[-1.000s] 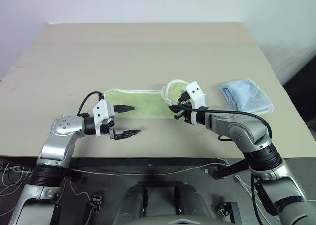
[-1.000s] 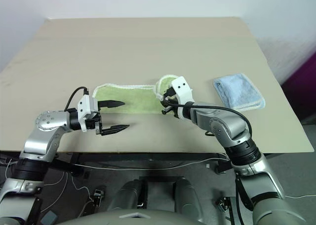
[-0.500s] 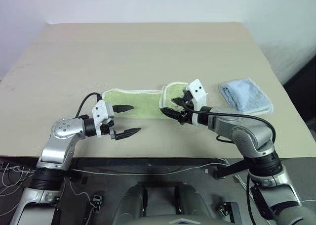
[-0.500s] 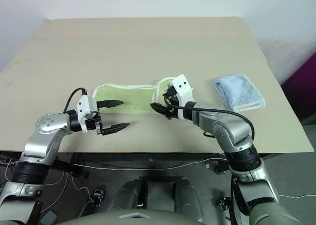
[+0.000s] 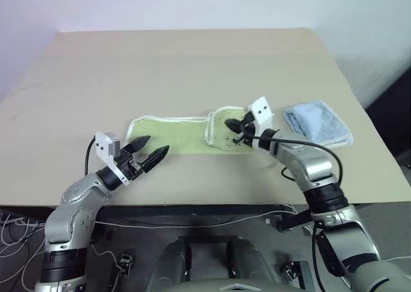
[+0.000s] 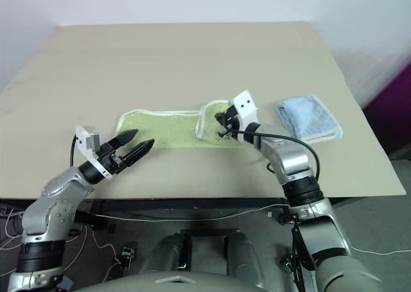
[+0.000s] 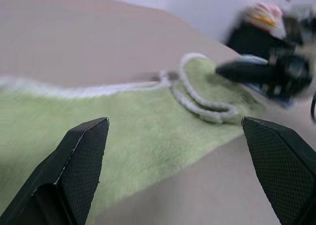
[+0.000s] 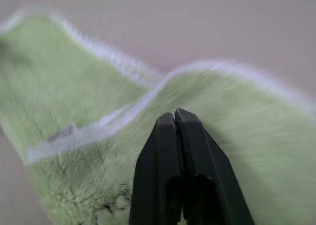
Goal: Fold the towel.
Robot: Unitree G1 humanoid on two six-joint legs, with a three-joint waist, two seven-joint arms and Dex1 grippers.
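While the towel (image 5: 173, 133) lies flat near the front middle of the tan table (image 5: 192, 67), its right end is folded back over itself, so you get a doubled-up flap with the white stitched edge curling around it. The rest of it stretches out as a long green strip toward the robot's left.

Right gripper (image 5: 236, 128) is sitting right over that folded flap, pointing toward the left and a bit down. Its two black fingers are pressed together with no gap. In the right wrist view the closed tips (image 8: 176, 117) show over the green terry with no cloth pinched between them, but honestly I can't tell if they're resting on top or just clear of it. There's faint dark embroidery near the lower corner in that same view.

Left gripper (image 5: 154, 148) is off the towel's left end, just beside its near edge, aimed toward the right across the table. Its fingers are spread wide and nothing is between them. In the left wrist view they frame the green cloth and the looped white edging.

The smaller light blue towel (image 5: 319, 124) is folded up near the right edge of the table, apart from the green one.
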